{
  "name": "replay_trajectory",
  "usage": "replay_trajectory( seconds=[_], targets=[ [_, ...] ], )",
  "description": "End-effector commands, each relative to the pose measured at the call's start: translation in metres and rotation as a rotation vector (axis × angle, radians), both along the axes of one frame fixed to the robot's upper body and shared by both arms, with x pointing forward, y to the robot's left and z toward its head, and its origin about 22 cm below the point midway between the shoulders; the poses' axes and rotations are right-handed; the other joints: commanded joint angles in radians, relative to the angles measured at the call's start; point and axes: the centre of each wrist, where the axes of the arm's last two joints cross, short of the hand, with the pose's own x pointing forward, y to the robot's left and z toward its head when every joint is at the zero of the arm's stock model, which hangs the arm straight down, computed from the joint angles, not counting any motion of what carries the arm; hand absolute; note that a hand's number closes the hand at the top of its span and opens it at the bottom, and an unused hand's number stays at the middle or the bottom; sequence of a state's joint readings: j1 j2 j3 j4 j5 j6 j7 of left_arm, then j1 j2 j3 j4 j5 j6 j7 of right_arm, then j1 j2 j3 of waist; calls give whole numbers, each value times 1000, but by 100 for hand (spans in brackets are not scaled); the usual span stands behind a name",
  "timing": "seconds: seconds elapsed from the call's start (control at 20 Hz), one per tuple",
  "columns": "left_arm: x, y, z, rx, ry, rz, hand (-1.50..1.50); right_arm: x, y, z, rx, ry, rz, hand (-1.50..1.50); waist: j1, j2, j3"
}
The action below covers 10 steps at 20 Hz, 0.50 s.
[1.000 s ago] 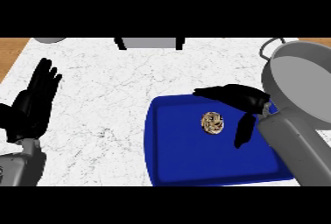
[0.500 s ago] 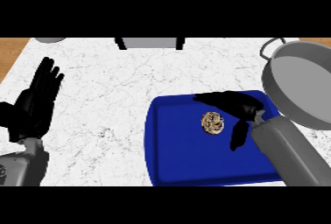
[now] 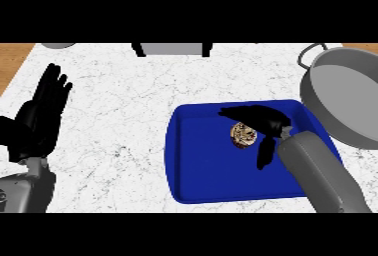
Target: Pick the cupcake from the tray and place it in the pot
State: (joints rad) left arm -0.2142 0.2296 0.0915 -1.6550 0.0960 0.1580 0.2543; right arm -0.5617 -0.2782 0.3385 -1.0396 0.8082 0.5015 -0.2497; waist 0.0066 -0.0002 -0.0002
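The cupcake sits on the blue tray, toward its far edge. The right hand arches over it, fingers spread, not clasping it. The grey pot stands just right of the tray. Well left of the tray, the left hand rests open.

No readable text, labels, brands, numbers or signs showed on any surface in head view.

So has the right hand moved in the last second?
Yes. The right hand has come closer to the cupcake on the tray.
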Motion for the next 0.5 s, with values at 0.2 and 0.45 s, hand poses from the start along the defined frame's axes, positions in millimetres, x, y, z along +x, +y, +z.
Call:
replay_trajectory(
  seconds=[0.2, 0.45],
  targets=[
    [-3, -12, -8, 0, 5, -8, 0, 19, -17, -6, -35, -38, 82, 150, 4, 3, 1],
    [-12, 17, -9, 2, 3, -3, 0, -3, 3, -23, -15, -56, 153, 150, -3, -1, 0]
  ],
)
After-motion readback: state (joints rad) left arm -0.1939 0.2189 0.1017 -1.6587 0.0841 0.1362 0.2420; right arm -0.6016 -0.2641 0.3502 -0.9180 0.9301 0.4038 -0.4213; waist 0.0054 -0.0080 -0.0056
